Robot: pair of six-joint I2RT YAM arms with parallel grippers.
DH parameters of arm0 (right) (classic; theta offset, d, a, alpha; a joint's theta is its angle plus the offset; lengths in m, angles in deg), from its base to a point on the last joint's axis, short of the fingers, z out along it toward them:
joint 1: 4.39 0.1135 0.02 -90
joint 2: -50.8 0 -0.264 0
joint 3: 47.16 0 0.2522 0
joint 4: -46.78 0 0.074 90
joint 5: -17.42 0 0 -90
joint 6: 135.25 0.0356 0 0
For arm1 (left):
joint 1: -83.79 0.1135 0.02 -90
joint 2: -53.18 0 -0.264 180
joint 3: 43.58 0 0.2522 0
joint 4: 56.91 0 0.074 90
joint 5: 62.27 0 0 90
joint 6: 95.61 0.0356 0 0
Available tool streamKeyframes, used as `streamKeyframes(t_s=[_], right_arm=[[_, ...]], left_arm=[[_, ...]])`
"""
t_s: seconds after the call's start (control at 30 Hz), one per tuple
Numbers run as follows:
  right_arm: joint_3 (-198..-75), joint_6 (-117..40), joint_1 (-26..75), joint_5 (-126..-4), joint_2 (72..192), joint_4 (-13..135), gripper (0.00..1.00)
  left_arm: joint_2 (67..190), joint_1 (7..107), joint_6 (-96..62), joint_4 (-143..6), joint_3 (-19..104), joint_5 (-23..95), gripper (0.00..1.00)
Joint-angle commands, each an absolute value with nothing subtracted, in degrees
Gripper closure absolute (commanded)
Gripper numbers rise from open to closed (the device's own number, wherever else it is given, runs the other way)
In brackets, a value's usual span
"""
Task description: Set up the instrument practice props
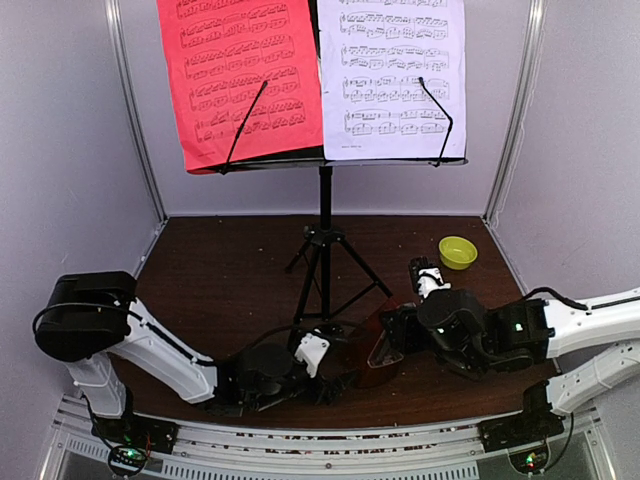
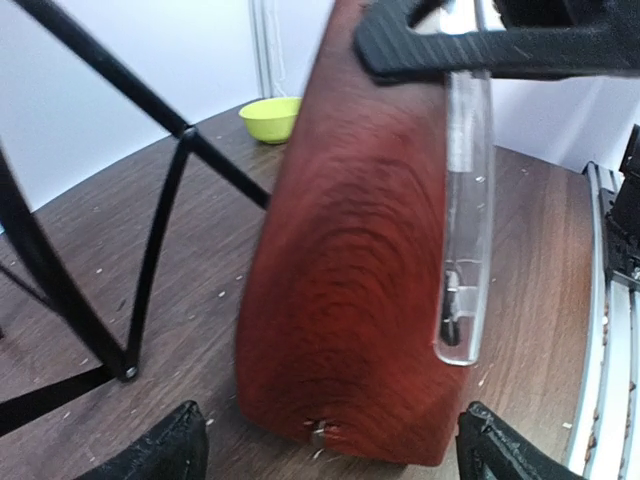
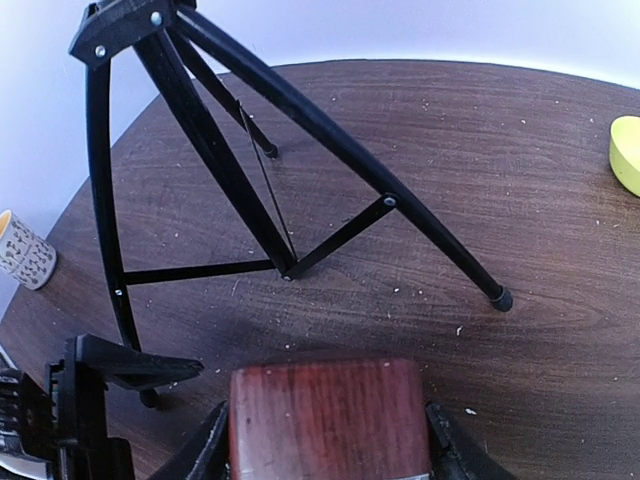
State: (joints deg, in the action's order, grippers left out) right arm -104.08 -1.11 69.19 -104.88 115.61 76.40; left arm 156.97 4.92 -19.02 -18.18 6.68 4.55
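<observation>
The metronome (image 2: 350,250), small, brown and pyramid-shaped, is found at the front of the table (image 1: 220,270), just right of the music stand's (image 1: 323,200) tripod legs (image 3: 220,170). It is gripped near its top by the right gripper (image 3: 328,450), whose fingers (image 3: 205,452) are pressed against its two opposite sides. Seen by the left wrist camera, one of those black fingers is laid across the upper part of the wooden body. A clear panel (image 2: 468,220) is seen along one face of the metronome. Whether the base rests fully on the table cannot be told.

The left gripper (image 2: 335,452) is held low before the metronome with its jaws spread wide. Its fingertips (image 2: 165,450) are set either side of the base, and nothing is held.

The space behind and to the left of the metronome is taken up by the tripod legs and their thin braces. A red sheet (image 1: 240,70) and a white sheet (image 1: 392,75) of printed music are carried side by side on the stand's desk, each crossed by a wire page holder (image 1: 245,120).

A yellow-green bowl (image 1: 457,251) is placed further back on the right, well apart from the metronome. A patterned white mug (image 3: 22,250) is seen at the far left edge of the table
</observation>
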Motion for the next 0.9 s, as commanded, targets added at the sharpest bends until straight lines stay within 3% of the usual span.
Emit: streamKeyframes(t_s=[0.0, 0.2, 0.63, 0.73, 0.87], right_arm=[[-108.46, 1.16, 70.89, -110.75, 117.46, 73.31, 0.75], [-112.71, 3.78, 73.59, -115.6, 123.1, 77.75, 0.7], [-109.93, 2.85, 74.54, -111.34, 123.37, 70.68, 0.1], [-108.12, -1.35, 74.59, -108.66, 120.03, 67.24, 0.05], [-101.98, -7.04, 73.01, -103.38, 111.59, 62.42, 0.06]], left_arm=[[154.86, 4.51, -18.93, -16.8, 3.91, 1.23, 0.12], [151.12, 4.2, -18.82, -16.62, 1.16, -1.42, 0.12], [144.25, 4.25, -15.68, -20.35, -2.73, -6.26, 0.11], [142.3, 4.25, -15.79, -21.67, -3.34, -5.55, 0.1], [140.12, 4.27, -16.32, -23.82, -3.65, -3.32, 0.11]])
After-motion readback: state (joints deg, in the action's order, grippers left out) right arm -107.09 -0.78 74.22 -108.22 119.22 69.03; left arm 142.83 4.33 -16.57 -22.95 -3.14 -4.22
